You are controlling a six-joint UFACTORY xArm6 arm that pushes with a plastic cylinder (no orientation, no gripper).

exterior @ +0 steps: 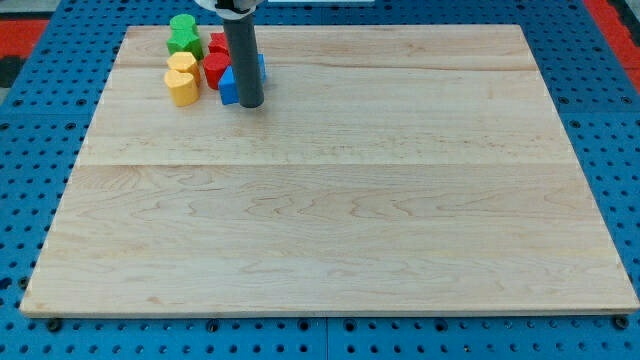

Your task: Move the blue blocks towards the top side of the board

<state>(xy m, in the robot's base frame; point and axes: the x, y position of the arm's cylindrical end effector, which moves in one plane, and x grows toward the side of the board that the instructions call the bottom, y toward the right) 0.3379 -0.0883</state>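
Observation:
The blocks are clustered at the view's top left of the wooden board (330,200). My tip (250,104) rests on the board right against the lower right of a blue block (229,88). More blue shows just right of the rod (262,67), mostly hidden behind it. A red block (216,69) sits left of the rod, with another red block (218,44) above it. Two yellow blocks (182,87) (182,63) stand at the left of the cluster. Two green blocks (183,41) (182,23) are at the top left.
The board lies on a blue perforated table (40,150). A red area (612,25) shows at the view's top right corner and another at the top left.

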